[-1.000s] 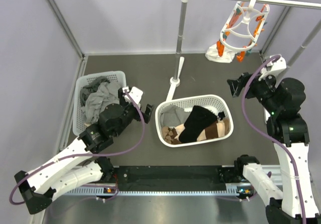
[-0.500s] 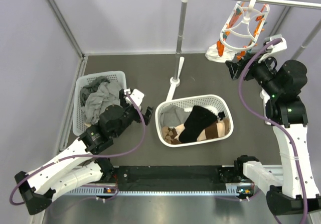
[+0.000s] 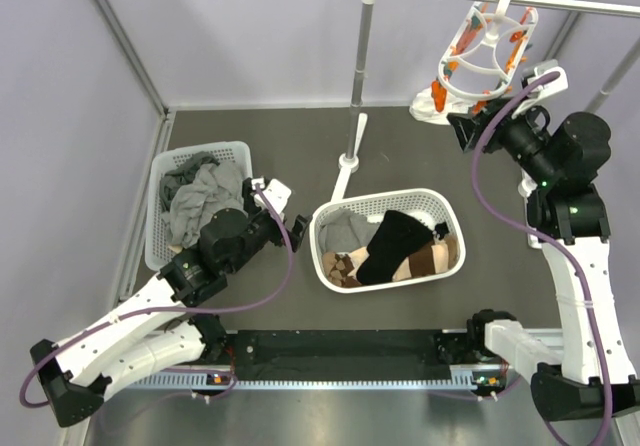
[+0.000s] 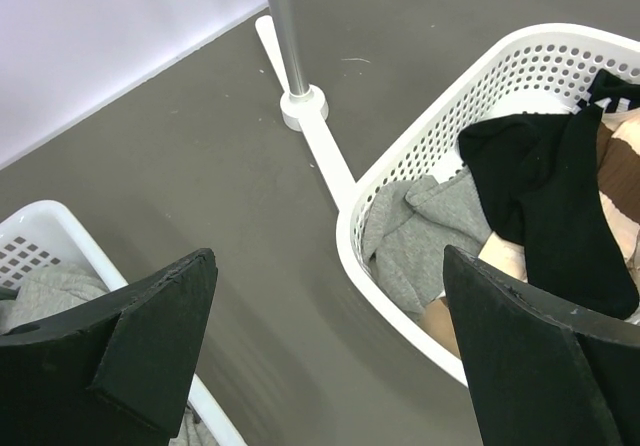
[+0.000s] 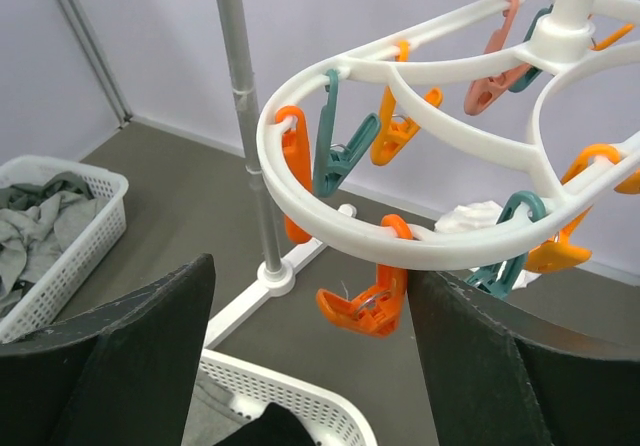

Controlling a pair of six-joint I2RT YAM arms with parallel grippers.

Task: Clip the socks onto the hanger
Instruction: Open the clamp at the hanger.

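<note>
The socks lie in the white oval basket (image 3: pixel 325 256): a black sock (image 3: pixel 392 244), tan socks with dark brown bands (image 3: pixel 428 256) and a grey sock (image 3: pixel 346 232). The left wrist view shows the black sock (image 4: pixel 545 191) and the grey sock (image 4: pixel 420 226). The white hanger (image 3: pixel 487 54) with orange and teal pegs hangs from the rail. My right gripper (image 3: pixel 463 129) is open, raised just below the hanger's ring (image 5: pixel 400 241), an orange peg (image 5: pixel 372 304) between its fingers. My left gripper (image 3: pixel 290 218) is open and empty, left of the basket.
A rectangular white basket (image 3: pixel 160 181) of grey garments stands at the left. The rail's upright pole (image 3: pixel 361 61) and its white foot (image 3: pixel 344 171) stand behind the oval basket. A white cloth (image 3: pixel 430 109) lies on the floor under the hanger. Purple walls enclose the floor.
My right gripper has risen and moved back towards the hanger, now just under its ring. My left gripper has hardly moved.
</note>
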